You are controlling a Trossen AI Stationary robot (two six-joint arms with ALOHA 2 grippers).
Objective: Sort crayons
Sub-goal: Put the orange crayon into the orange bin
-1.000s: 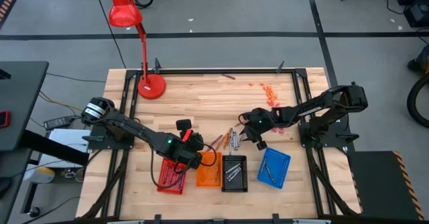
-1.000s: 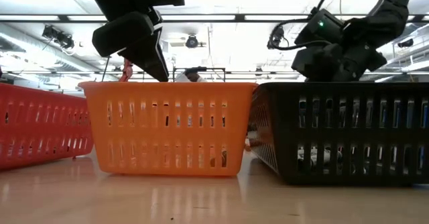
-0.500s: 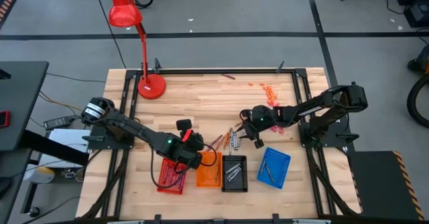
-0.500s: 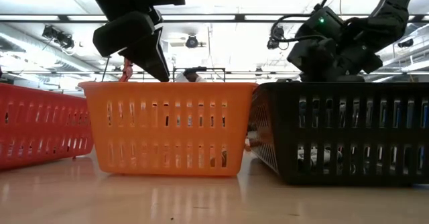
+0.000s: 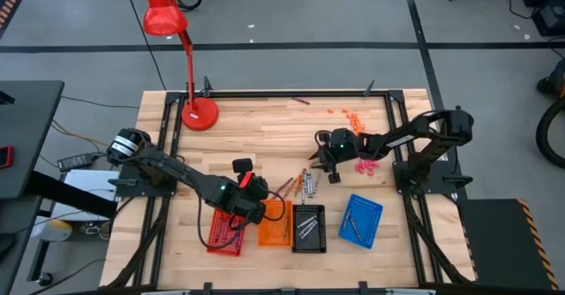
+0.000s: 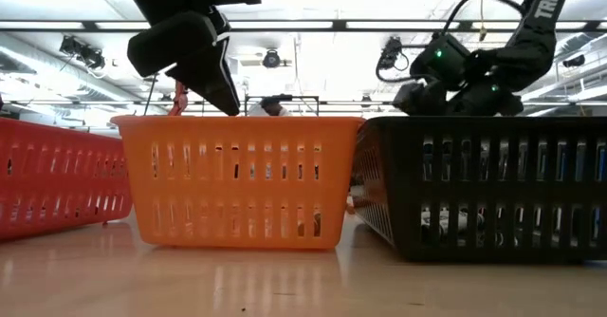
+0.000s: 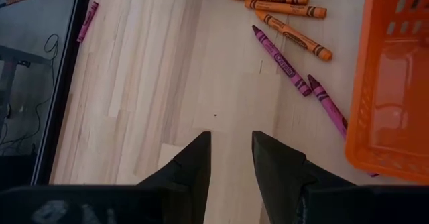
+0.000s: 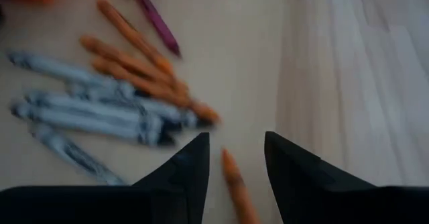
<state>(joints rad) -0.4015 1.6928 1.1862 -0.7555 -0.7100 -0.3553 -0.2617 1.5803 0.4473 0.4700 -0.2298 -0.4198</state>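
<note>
The right gripper (image 8: 234,158) hangs open and empty — an orange crayon (image 8: 236,180) lies between its fingertips, the loose crayon pile (image 8: 114,96) just beyond. Picking step: descend and close. The left gripper (image 7: 231,158), part-open and empty, waits beside the orange tray (image 7: 392,83).

Thin paper-wrapped wax crayons (image 5: 301,185) lie flat in a loose heap — orange (image 7: 289,31), magenta-purple (image 7: 281,60), grey-white (image 8: 87,110) — w/ a few inside the mesh trays.

Pale wood table (image 5: 265,127) (matt grain); glossy slotted plastic orange tray (image 6: 237,179).
</note>
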